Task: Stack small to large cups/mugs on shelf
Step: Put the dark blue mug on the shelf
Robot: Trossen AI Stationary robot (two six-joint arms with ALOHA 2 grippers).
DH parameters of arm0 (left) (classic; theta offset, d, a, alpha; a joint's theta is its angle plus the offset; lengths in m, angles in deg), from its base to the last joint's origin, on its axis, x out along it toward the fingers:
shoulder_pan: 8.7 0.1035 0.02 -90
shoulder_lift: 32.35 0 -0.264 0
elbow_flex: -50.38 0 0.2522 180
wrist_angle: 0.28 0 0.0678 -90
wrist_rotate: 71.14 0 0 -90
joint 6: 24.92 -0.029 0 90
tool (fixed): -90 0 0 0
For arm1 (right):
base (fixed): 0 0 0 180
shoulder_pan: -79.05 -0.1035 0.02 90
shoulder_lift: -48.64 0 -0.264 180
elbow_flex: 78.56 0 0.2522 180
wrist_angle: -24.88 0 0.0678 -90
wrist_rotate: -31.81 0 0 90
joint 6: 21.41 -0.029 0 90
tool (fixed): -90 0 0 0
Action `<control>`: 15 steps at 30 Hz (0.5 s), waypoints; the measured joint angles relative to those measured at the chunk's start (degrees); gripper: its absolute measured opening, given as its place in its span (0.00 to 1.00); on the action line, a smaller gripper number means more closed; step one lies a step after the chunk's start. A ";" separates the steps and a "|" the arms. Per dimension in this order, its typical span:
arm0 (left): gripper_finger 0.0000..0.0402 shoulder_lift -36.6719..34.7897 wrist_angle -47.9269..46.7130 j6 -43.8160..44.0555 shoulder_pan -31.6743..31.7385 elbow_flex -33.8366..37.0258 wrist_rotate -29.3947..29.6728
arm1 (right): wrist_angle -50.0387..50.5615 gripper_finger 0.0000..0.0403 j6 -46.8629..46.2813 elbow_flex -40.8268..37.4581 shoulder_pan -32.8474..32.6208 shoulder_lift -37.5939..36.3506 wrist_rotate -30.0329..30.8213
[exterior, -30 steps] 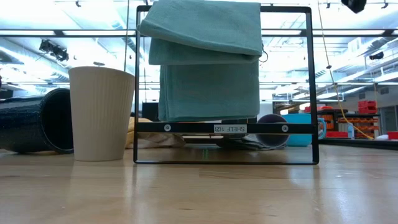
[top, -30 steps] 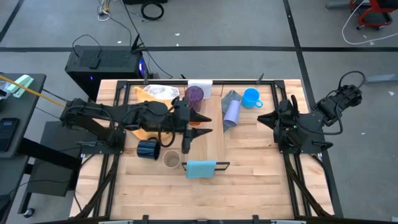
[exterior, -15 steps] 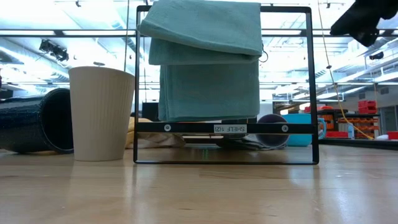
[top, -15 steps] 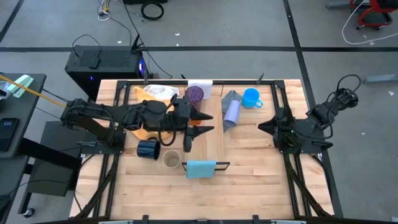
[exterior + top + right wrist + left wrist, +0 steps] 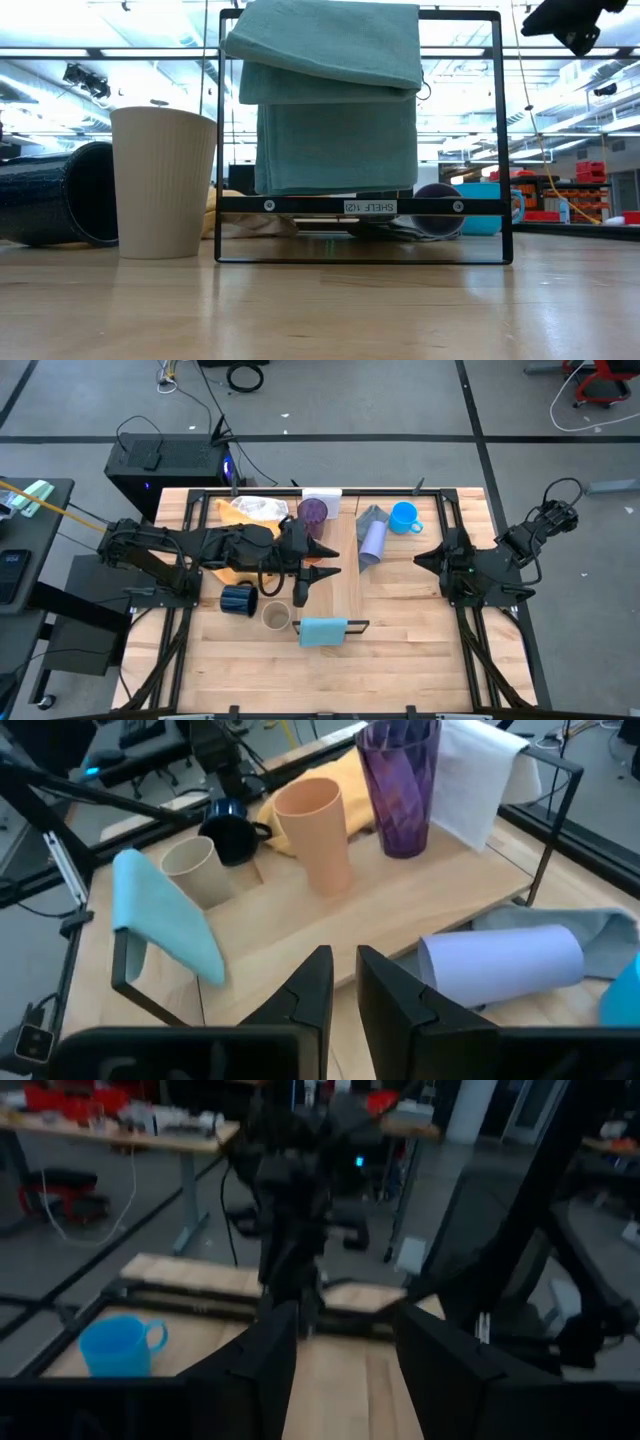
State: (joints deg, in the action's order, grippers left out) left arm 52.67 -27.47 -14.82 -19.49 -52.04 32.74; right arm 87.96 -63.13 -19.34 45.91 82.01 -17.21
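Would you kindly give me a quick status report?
Left gripper open, empty, over the light-wood shelf plank. Right gripper empty. Lavender cup lying down.

A grey floor [image 5: 400, 400] crossed by dark seams surrounds the table, with a black computer case [image 5: 170, 465] just beyond it.

We see a wide slatted wooden tabletop [image 5: 400, 650] inside a black metal frame. A crumpled yellow cloth [image 5: 236, 512] lies at its far left part, and a crumpled grey cloth [image 5: 372, 515] lies further right along the far side. In the low view a folded teal towel [image 5: 330, 90] hangs over a black wire rack [image 5: 505, 150] at the near side. Beyond the table, a black computer case [image 5: 165, 465] with a small blue light stands on the grey floor, beside a coiled black cable [image 5: 245, 376].
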 joint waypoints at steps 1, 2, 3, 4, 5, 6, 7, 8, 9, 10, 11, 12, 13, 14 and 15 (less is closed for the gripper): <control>0.44 0.00 -1.32 0.05 0.00 0.02 -0.63 | 0.08 0.14 -0.08 0.01 0.00 0.34 -0.10; 0.44 0.00 -2.81 0.09 0.01 0.00 -1.43 | 0.07 0.14 -0.63 0.01 0.02 0.64 -0.28; 0.44 0.00 -4.22 0.19 0.11 0.01 -2.07 | 0.07 0.14 -1.69 -0.01 0.00 1.03 -0.63; 0.44 0.00 -5.53 0.64 0.33 0.01 -2.52 | 0.07 0.14 -3.37 0.00 0.00 1.34 -0.96; 0.44 0.00 -6.90 1.45 0.62 0.00 -3.13 | 0.07 0.13 -5.08 -0.01 0.00 1.65 -1.11; 0.44 -0.02 -8.30 1.78 0.99 0.00 -3.98 | 0.06 0.13 -6.53 0.01 0.00 1.93 -1.22; 0.43 -0.02 -9.67 2.46 1.40 0.00 -4.65 | 0.07 0.13 -7.40 0.01 0.01 2.18 -1.21; 0.43 -0.02 -10.90 2.94 1.81 0.00 -5.33 | 0.09 0.12 -7.68 0.01 0.02 2.43 -1.17; 0.43 -0.02 -11.82 3.28 2.21 0.00 -5.66 | 0.17 0.12 -7.66 0.01 0.02 2.65 -1.11; 0.42 -0.02 -12.64 3.75 2.59 0.00 -6.05 | 0.47 0.12 -7.64 0.01 0.16 2.79 -0.79; 0.42 -0.02 -13.11 4.25 2.96 0.00 -6.48 | 1.08 0.11 -7.72 0.03 0.61 2.93 -0.64; 0.42 -0.02 -13.34 4.31 3.30 0.01 -6.86 | 2.40 0.11 -8.23 0.06 1.50 3.01 -0.54; 0.42 -0.02 -13.47 4.32 3.57 0.00 -7.23 | 4.32 0.10 -9.35 0.06 2.62 3.01 -0.57; 0.42 -0.02 -13.45 4.31 3.71 0.00 -7.49 | 6.46 0.10 -10.59 0.06 4.02 3.01 -0.76; 0.42 -0.02 -13.36 4.33 3.87 0.00 -7.65 | 8.40 0.09 -11.57 0.06 5.45 2.99 -1.49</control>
State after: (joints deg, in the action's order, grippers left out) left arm 52.64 -40.82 -10.49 -15.62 -52.04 25.10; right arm 96.37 -74.70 -19.28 51.36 85.00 -18.70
